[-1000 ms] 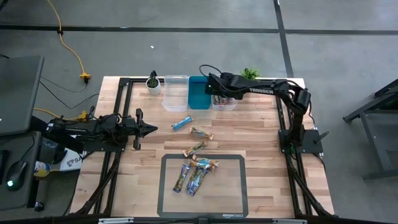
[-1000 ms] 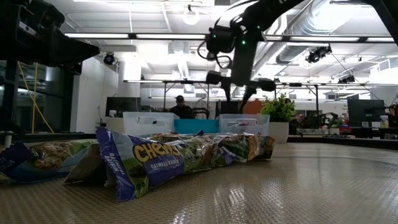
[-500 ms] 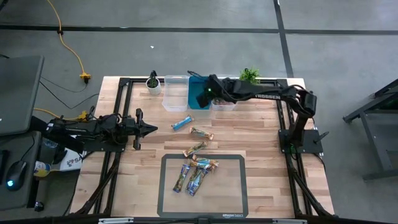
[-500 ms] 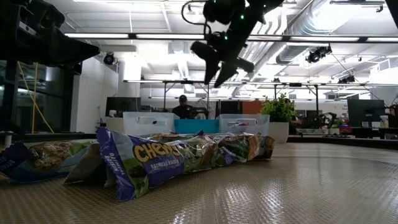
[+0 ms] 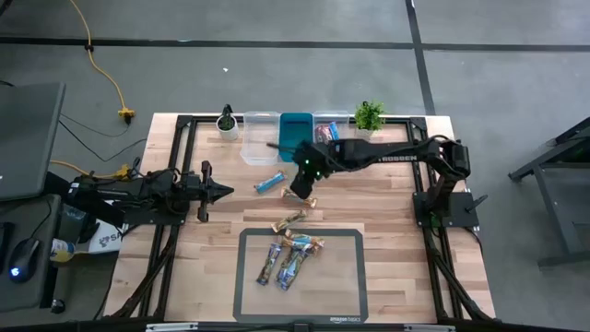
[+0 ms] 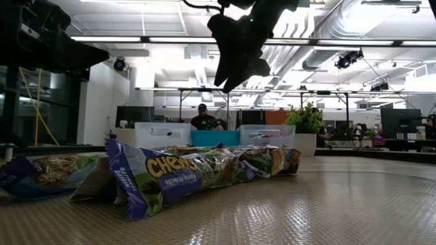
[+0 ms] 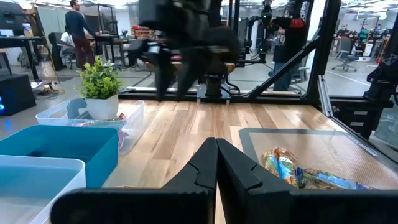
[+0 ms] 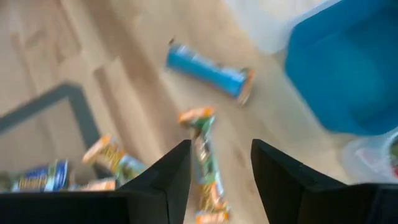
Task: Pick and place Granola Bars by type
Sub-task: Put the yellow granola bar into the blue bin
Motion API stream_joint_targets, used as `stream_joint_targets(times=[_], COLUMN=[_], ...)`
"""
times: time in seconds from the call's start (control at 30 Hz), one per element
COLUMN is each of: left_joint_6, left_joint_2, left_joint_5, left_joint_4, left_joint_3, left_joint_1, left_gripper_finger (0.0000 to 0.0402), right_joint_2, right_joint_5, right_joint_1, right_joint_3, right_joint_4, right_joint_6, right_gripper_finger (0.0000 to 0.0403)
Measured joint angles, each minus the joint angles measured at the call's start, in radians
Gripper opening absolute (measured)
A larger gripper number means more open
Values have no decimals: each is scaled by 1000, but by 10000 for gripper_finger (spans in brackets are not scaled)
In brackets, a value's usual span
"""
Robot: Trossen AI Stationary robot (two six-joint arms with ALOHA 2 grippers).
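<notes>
Several granola bars lie flat on the table. A blue one [image 5: 270,183] and a green-brown one [image 5: 300,197] rest on the wood, a third [image 5: 289,219] lies by the mat's far edge, and a cluster [image 5: 286,258] sits on the dark mat. My right gripper [image 5: 302,181] hovers open above the green-brown bar [image 8: 205,163], which shows between its fingers in the right wrist view; the blue bar [image 8: 208,65] lies beyond it. My left gripper [image 5: 221,191] waits shut at the table's left side, holding nothing.
At the far edge stand a clear bin [image 5: 260,136], a blue bin [image 5: 297,129] and a second clear bin [image 5: 332,129] holding some bars. A potted plant [image 5: 371,115] and a smaller one [image 5: 227,122] flank them. The dark mat [image 5: 350,277] lies at the near edge.
My right gripper has swung from above the bins at the far edge toward the near edge and the table's left, and has come down over the loose bars on the wood. Its fingers have stayed open. The bars have not moved.
</notes>
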Motion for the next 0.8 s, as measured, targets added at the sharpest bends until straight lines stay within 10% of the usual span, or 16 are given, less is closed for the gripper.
stream_joint_targets(times=[0.43,0.8], left_joint_6=[0,0], left_joint_2=[0,0], left_joint_5=[0,-1], left_joint_4=[0,0], left_joint_3=[0,0], left_joint_1=[0,0], left_gripper_finger=[1,1], right_joint_2=[15,130], right_joint_5=[179,100], right_joint_1=[124,128], right_joint_3=[0,0], right_joint_4=[-78,-38], right_joint_6=[-117,-151], right_gripper_finger=[157,192])
